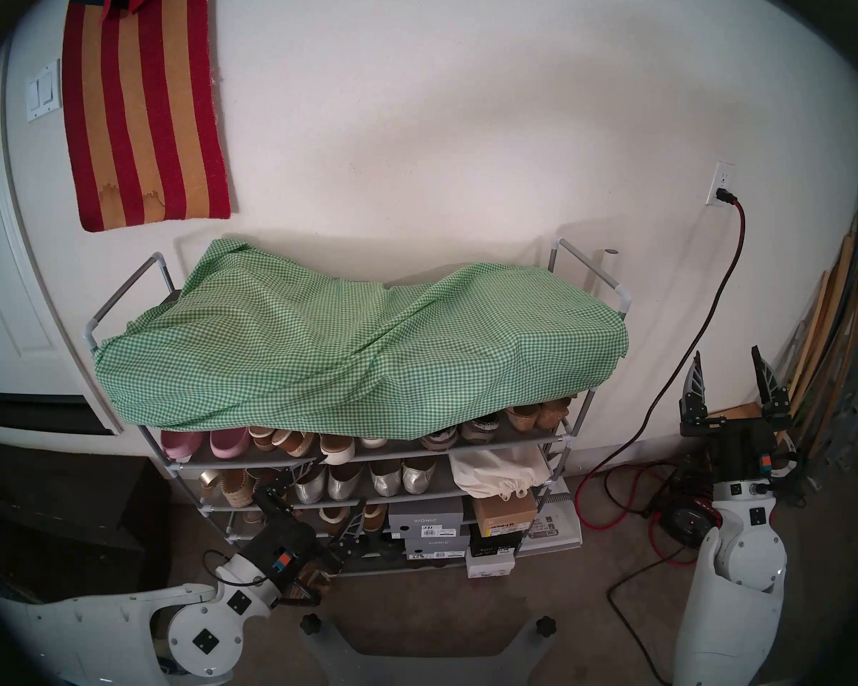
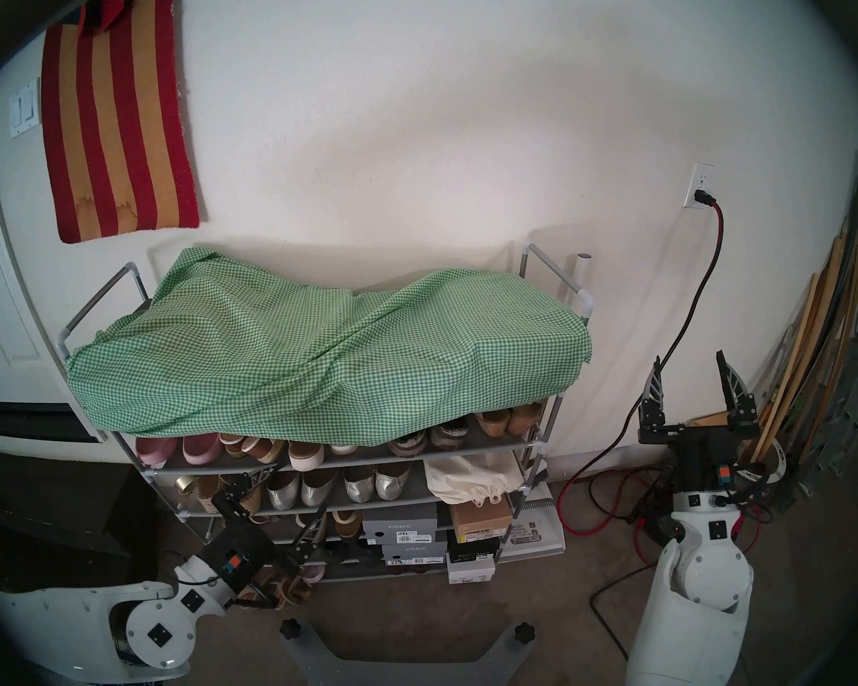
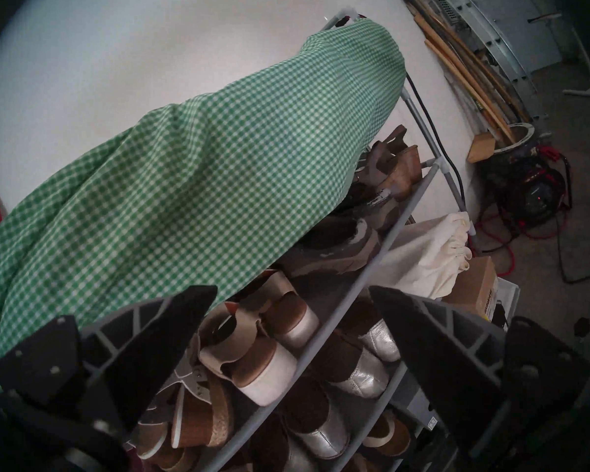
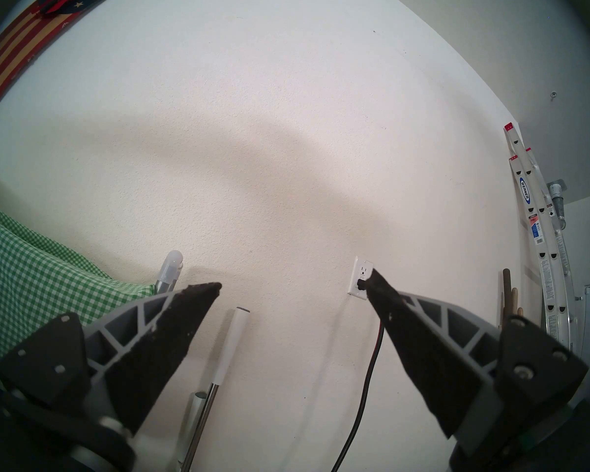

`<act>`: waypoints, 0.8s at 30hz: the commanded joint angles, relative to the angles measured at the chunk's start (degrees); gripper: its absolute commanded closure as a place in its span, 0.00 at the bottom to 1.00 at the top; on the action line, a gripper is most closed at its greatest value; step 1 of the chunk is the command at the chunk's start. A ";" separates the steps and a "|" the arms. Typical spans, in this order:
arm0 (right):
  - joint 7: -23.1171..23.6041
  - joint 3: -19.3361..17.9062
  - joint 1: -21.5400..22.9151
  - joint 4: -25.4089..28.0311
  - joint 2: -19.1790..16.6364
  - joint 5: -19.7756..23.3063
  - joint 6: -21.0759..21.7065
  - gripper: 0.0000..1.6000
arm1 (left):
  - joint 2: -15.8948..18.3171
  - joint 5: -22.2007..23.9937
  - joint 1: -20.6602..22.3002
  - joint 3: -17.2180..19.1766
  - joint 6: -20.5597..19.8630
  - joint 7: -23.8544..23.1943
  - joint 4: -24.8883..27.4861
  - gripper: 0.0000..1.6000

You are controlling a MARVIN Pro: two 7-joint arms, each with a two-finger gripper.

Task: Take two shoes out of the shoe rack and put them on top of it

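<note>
A bare concrete floor (image 1: 442, 615) runs up to a white wall, and the stretch of floor between the two arms, in front of the shoe rack (image 1: 563, 437), lies open. Nearest on the robot's left, the left gripper (image 1: 330, 492) sits low before the rack's left half, level with the middle shelves; its fingers are spread wide, holding nothing, with the front shelf rail and rows of silver flats (image 1: 367, 479) showing between them in the left wrist view. On the right, the right gripper (image 1: 726, 373) is raised beside the rack's right end, clear of it, jaws likewise wide apart and empty, pointing toward the wall outlet (image 1: 721, 182) and its red-black cord (image 1: 736, 234). Loops of red cable (image 1: 610, 497) crowd the floor near that arm. The two shoes (image 3: 334, 253), dark brown with pale worn collars, lie on the rack's upper shelf toward its right, half hidden under the hanging edge of the green gingham cloth (image 1: 318, 338). That cloth covers the whole top between the raised side rails. Farther right, wooden boards (image 1: 843, 323) lean in the corner.
</note>
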State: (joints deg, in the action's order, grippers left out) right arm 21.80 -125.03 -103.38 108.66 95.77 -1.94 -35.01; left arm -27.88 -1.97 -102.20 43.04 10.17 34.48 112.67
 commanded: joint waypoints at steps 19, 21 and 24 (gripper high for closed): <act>-0.02 0.08 -0.06 0.00 -0.09 0.00 0.00 0.00 | -12.13 -13.40 11.24 -5.55 -12.30 -12.29 0.67 0.00; -0.02 0.08 -0.06 0.00 -0.10 0.00 0.00 0.00 | -13.01 -13.62 12.20 -5.89 -13.46 -13.79 0.32 0.00; -0.03 0.08 -0.06 0.00 -0.10 0.00 0.00 0.00 | -14.43 -14.54 13.91 -6.70 -14.89 -16.33 -0.74 0.00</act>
State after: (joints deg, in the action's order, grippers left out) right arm 21.80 -125.03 -103.38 108.66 95.77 -1.94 -35.01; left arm -38.19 -14.80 -92.34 37.33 -1.62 22.37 113.37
